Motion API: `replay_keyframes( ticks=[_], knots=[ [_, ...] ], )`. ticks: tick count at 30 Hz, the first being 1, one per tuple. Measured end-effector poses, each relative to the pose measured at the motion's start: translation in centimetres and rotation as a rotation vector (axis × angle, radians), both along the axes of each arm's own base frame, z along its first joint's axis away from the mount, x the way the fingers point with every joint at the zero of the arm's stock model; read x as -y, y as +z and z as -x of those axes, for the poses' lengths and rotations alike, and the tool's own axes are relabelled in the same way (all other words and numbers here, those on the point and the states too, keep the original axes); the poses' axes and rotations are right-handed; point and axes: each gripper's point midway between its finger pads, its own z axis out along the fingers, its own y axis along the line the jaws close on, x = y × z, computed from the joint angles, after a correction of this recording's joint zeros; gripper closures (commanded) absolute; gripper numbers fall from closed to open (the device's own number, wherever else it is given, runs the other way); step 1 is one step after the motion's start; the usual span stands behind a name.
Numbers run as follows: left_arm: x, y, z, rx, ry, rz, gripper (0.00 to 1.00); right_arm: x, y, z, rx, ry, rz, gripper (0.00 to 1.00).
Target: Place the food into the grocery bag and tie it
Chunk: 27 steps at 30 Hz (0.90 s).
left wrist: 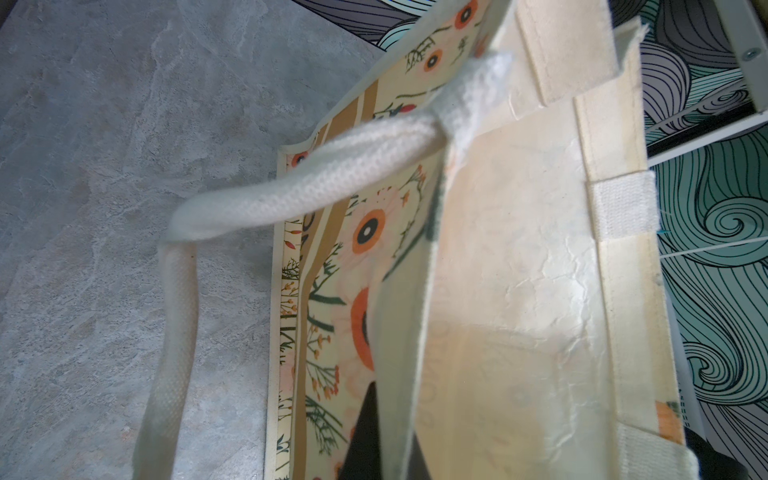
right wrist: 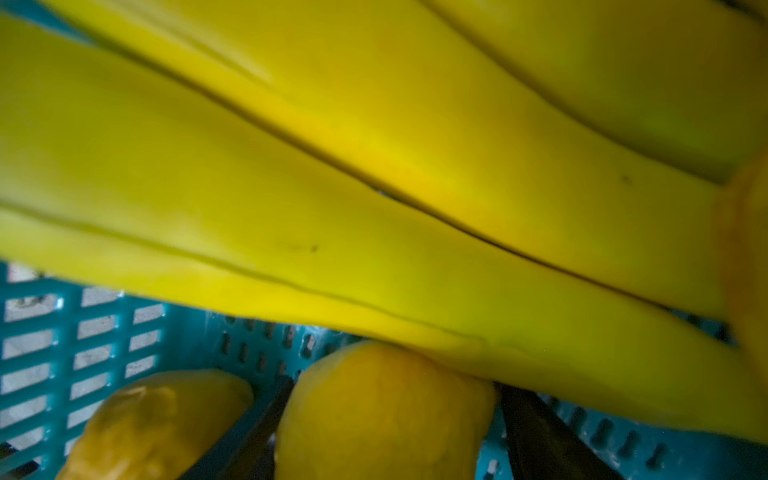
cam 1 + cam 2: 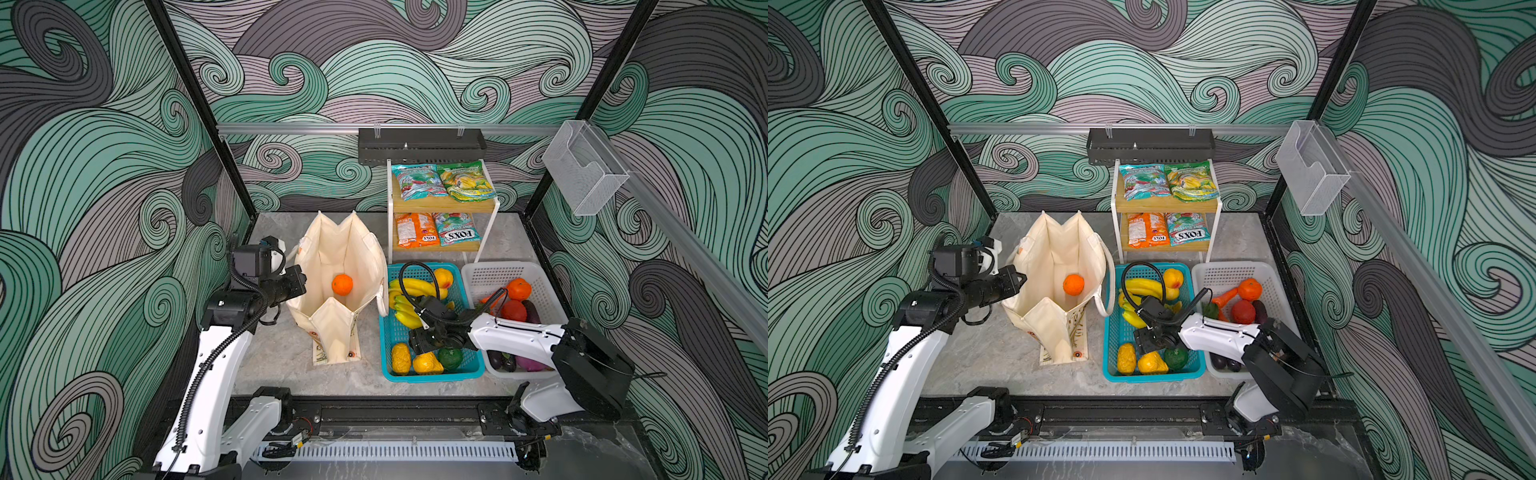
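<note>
Both top views show the left gripper clenched on the rim of the open grocery bag, with an orange inside. The right gripper has its jaws spread either side of a yellow fruit in the teal basket.

A cream floral-print canvas tote bag stands open left of centre on the grey stone-look tabletop, with a round orange fruit inside on its floor. Just right of it sits a teal plastic basket, which holds yellow banana bunches at its far end and lumpy yellow fruits at its near end. A white plastic basket of mixed plastic vegetables adjoins it on the right. Behind both baskets, a two-tier wooden shelf rack carries two glossy snack packets on each level.
</note>
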Motion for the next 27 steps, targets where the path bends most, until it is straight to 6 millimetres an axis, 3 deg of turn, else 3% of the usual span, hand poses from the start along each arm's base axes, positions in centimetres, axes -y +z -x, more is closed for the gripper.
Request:
replay_keyframes(
  ticks=[11,16,20,27],
  knots=[
    [0.0,0.0,0.0,0.0,0.002,0.003,1.0,0.0,0.2,-0.1,0.015,-0.01,-0.007,0.38],
    [0.0,0.0,0.0,0.0,0.002,0.004,1.0,0.0,1.7,-0.1,0.047,-0.014,-0.044,0.44],
    [0.0,0.0,0.0,-0.001,0.003,0.004,1.0,-0.1,2.8,-0.3,0.077,-0.015,-0.072,0.46],
    [0.0,0.0,0.0,0.001,0.003,0.004,1.0,-0.1,2.9,-0.3,0.081,-0.01,-0.069,0.47]
  ],
)
